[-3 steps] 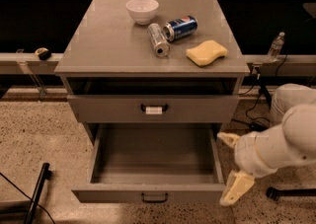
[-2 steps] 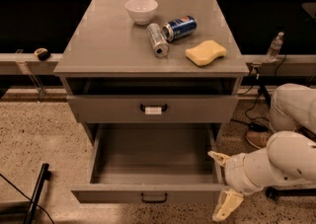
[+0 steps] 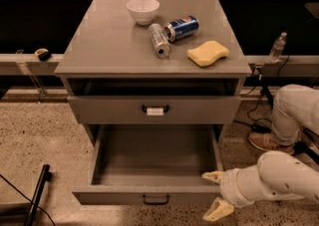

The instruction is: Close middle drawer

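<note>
The middle drawer (image 3: 114,197) is a wide, shallow grey drawer pulled far out of the cabinet, its inside empty. It has a low front panel with a small black bar handle (image 3: 155,199). My gripper (image 3: 214,193) is at the drawer's front right corner. It is open, with one cream finger (image 3: 213,175) over the front panel's top edge and the other finger lower, in front of the panel. It holds nothing. My white arm (image 3: 279,177) reaches in from the right.
Above it, a taller grey drawer (image 3: 199,109) with a white tag on its handle stands slightly out. On the cabinet top are a white bowl (image 3: 143,10), two cans (image 3: 159,40) and a yellow sponge (image 3: 208,53). A black pole (image 3: 37,195) leans at the lower left.
My arm and gripper have moved left and down, from beside the drawer's right side to its front right corner. The drawer has not moved.
</note>
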`<state>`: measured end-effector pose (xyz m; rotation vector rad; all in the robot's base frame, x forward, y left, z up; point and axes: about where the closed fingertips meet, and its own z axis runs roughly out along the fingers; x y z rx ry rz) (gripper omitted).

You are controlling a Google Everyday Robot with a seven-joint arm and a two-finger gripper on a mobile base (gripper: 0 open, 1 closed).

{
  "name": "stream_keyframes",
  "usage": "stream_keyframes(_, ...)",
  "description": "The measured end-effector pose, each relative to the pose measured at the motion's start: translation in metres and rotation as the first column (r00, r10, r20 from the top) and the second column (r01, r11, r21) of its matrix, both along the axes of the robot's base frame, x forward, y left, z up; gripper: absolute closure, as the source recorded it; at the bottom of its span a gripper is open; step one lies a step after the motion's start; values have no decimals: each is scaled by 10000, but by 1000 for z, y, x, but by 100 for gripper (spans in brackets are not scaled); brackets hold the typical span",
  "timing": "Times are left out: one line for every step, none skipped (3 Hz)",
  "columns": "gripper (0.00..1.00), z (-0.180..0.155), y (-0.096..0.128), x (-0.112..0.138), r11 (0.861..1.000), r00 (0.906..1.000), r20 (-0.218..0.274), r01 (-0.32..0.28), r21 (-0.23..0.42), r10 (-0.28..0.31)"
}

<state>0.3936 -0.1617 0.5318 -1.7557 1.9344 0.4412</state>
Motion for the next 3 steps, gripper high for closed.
stream_keyframes(49, -59, 6, -5, 9988, 9996, -94, 259, 415, -255)
stream_keyframes(80, -113, 9, 0, 9933, 9966, 74, 816, 816, -825)
stream_keyframes(100, -138, 13, 10, 9863, 9915, 228, 1246, 1085, -1278)
